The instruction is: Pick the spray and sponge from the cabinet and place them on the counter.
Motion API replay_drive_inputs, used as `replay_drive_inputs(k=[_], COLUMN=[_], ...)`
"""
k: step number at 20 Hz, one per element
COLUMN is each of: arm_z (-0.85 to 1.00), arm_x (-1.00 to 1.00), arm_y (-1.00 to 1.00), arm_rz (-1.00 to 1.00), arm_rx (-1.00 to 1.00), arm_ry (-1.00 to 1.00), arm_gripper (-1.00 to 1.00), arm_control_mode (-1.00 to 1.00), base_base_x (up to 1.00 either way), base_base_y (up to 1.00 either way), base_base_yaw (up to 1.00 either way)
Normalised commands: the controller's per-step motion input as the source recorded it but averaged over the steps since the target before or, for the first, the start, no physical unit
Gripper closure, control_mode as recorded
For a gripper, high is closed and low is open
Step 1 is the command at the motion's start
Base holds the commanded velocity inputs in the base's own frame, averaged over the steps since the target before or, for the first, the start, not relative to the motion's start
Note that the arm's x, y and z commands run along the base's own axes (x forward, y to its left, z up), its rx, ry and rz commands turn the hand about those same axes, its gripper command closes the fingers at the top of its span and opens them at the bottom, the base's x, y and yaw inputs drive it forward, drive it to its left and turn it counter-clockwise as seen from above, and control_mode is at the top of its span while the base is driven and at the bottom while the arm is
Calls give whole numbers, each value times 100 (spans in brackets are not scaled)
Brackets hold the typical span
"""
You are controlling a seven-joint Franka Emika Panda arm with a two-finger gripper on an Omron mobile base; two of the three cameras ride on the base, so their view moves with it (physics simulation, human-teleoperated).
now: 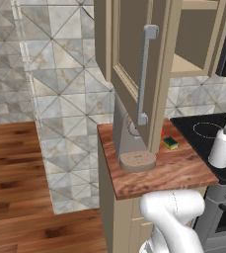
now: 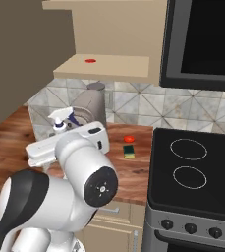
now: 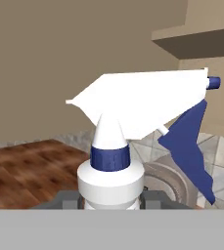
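My gripper (image 3: 111, 200) is shut on the spray (image 3: 133, 112), a white bottle with a blue collar and blue trigger, its fingers flanking the shoulder below the neck. The spray (image 2: 60, 119) is upright in the air in front of the counter (image 2: 136, 174), above my hand. At the right edge of the left base view the spray (image 1: 222, 147) hangs over the stovetop's near corner. The sponge (image 1: 170, 143), green over yellow, lies flat on the counter (image 1: 178, 170) next to the stovetop; it is the sponge (image 2: 128, 151) in the right base view. The cabinet (image 1: 134, 64) door stands open, and its shelf (image 2: 106, 66) is bare but for a red spot.
A grey coffee machine (image 1: 129, 146) stands at the counter's back left under the open door with its bar handle (image 1: 144, 74). A small red-orange thing (image 2: 128, 139) lies behind the sponge. The black stovetop (image 2: 197, 167) adjoins the counter on the right, with a dark appliance (image 2: 202, 39) above.
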Motion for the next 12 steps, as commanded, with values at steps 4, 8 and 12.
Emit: replay_drive_inputs(k=[4,8,12], arm_z=[-23,-23,-31], arm_x=[19,20,16], arm_y=[0,0,0], arm_rz=[0,0,0], arm_rx=[0,0,0], arm_ry=[-5,-10,-6], arm_gripper=[100,100,100], arm_control_mode=[-100,-100,-100], base_base_x=[0,0,0], base_base_y=[0,0,0], base_base_yaw=[0,0,0])
